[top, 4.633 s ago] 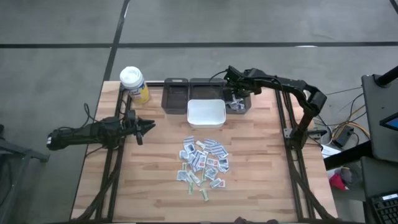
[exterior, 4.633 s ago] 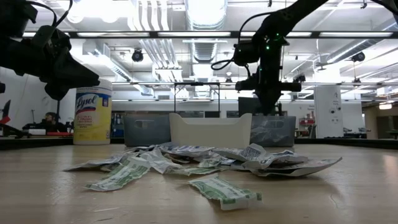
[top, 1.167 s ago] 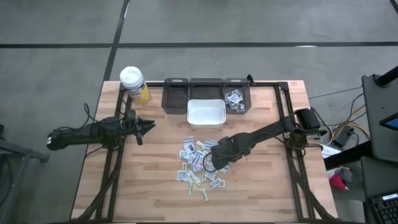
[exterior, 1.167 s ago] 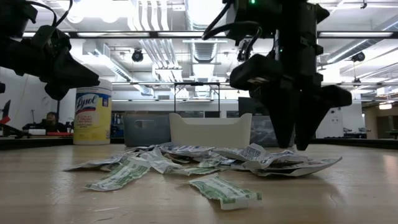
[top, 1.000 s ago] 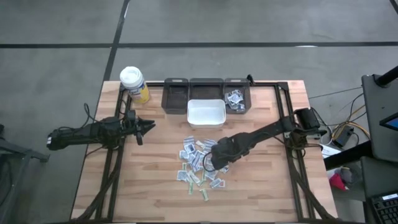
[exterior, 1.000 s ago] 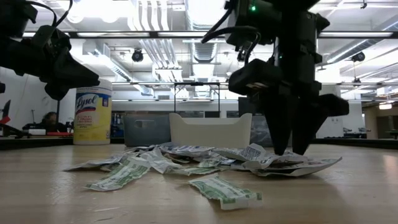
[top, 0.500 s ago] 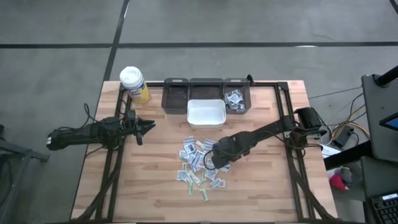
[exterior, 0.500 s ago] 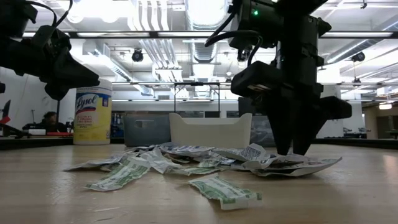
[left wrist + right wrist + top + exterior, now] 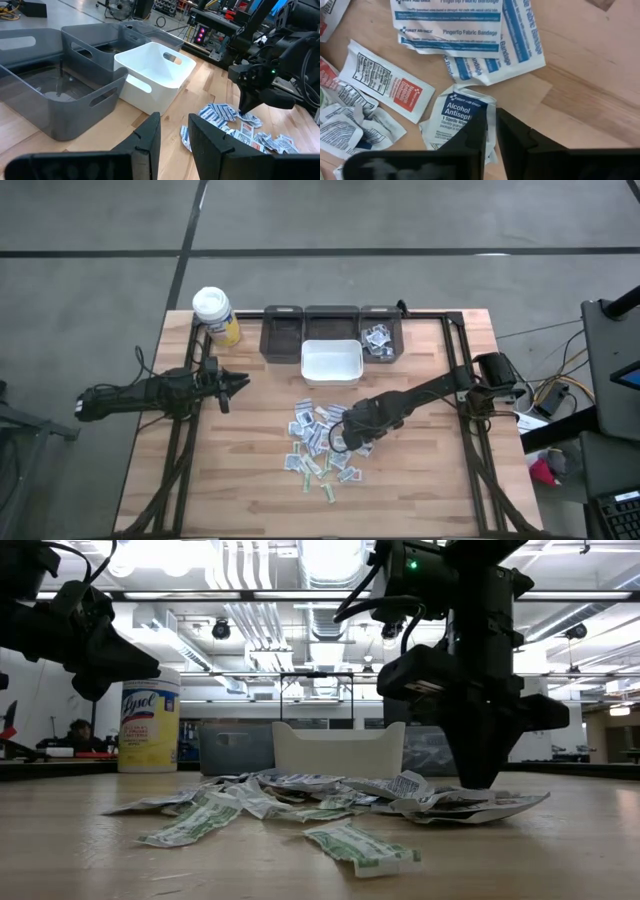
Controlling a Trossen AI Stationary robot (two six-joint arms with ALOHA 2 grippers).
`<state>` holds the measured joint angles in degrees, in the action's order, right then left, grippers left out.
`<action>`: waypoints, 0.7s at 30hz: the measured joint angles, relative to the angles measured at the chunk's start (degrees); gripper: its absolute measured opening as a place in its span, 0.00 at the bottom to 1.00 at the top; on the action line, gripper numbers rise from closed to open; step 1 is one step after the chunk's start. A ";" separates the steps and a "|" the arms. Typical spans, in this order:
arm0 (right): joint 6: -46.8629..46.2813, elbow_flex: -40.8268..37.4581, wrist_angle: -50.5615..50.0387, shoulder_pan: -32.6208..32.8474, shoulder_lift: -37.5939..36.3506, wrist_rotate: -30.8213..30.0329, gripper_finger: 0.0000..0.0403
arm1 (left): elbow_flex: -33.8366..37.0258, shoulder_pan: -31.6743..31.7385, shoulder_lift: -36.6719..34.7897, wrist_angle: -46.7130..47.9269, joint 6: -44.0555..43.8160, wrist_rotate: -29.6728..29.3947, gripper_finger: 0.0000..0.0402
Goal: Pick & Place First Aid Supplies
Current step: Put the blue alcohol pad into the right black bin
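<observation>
Packets of first aid supplies (image 9: pixel 325 442) lie scattered in a loose heap on the middle of the wooden table (image 9: pixel 430 470), and most of the job remains: by my reckoning only a handful sit in the grey bin (image 9: pixel 380 340) at the far right of the row, while the white tub (image 9: pixel 331 363) in front of the bins looks empty.

My right gripper (image 9: pixel 490 134) is down on the right edge of the heap. Its fingers are pinched nearly together over the rim of a blue-and-white alcohol antiseptic packet (image 9: pixel 462 117), with only a thin slit between them. Whether the paper edge is truly caught between them I cannot tell; the packet lies flat on the wood. My left gripper (image 9: pixel 172 140) hangs over the left side of the table, well apart from the heap, fingers parted by a modest gap and holding nothing.

The packets are thin, flat paper rectangles, crinkled at the edges, printed in blue, red or green. Long fingertip bandage strips (image 9: pixel 470 22) overlap just beside the antiseptic one. Such limp paper will, I judge, be hard to lift off smooth butcher-block wood. The bins are stiff translucent grey plastic with cut-out handles; the tub is glossy and rounded.
</observation>
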<state>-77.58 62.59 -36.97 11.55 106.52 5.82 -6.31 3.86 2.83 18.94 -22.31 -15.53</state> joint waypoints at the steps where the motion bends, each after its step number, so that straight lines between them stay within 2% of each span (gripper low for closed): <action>1: 0.00 0.00 -0.06 0.00 -0.02 0.00 0.08 | 0.02 0.02 0.00 0.00 0.00 -0.01 0.23; 6: 0.00 0.32 -0.65 0.00 -0.04 -0.01 0.04 | 0.00 0.02 0.00 0.00 0.00 0.00 0.23; 21: 3.85 10.34 -13.63 0.28 0.20 -0.63 0.03 | 0.00 0.01 0.00 0.00 0.00 0.00 0.23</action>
<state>-73.73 72.93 -50.60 11.84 106.72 5.20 -6.30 3.87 2.83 18.94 -22.31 -15.53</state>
